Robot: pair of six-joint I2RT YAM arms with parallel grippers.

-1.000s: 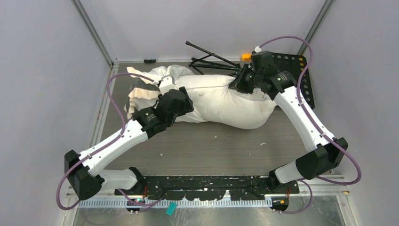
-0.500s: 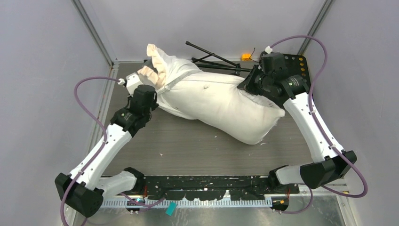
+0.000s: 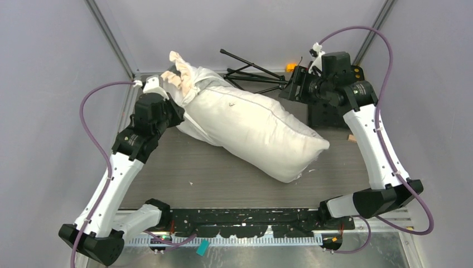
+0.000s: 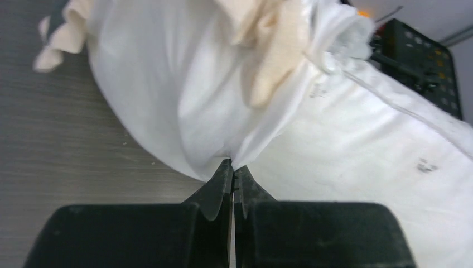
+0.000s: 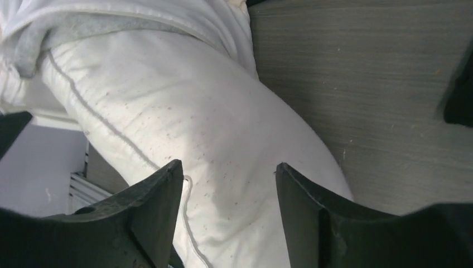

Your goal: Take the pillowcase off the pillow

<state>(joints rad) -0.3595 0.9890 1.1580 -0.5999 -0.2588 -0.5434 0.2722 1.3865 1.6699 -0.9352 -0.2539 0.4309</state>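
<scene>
Two grippers, two different jobs, so note both. Your left gripper [image 4: 232,167] is pressed together on a thin fold of the white fabric pillowcase with the cream ruffled frill [image 3: 189,78]. The cloth draws to a taut point at the fingertips, which I read as the pull meant to drag the cover off the end. That cover sits bunched over the far-left end of the large plump off-white speckled pillow [image 3: 259,131]. The pillow lies slantwise on the grey wood-grain table [image 3: 223,176], far-left to near-right, with most of its length bare. Judged from that, the job is well along, not done.

Your right gripper [image 5: 228,170] hangs spread with nothing between the fingers. It is raised by the pillow's far edge, near the black folded tripod [image 3: 251,70] and the black perforated plate [image 3: 326,114]. Probably it is free so the pillow can slide out, or ready to pin it; cannot say which.

Hard to make out:
- How much pillow is inside the bunched cloth; its far-left corner is covered.
- The dark grey plush face, which shows only as a sliver at the cover's mouth in the wrist views.
- The left fingertips in the top view, hidden behind the wrist.
- Whether the right fingers touch the pillow or hover over it; the right wrist view does not tell.
- A small orange thing [image 3: 291,67] behind the tripod, too small to name.
</scene>
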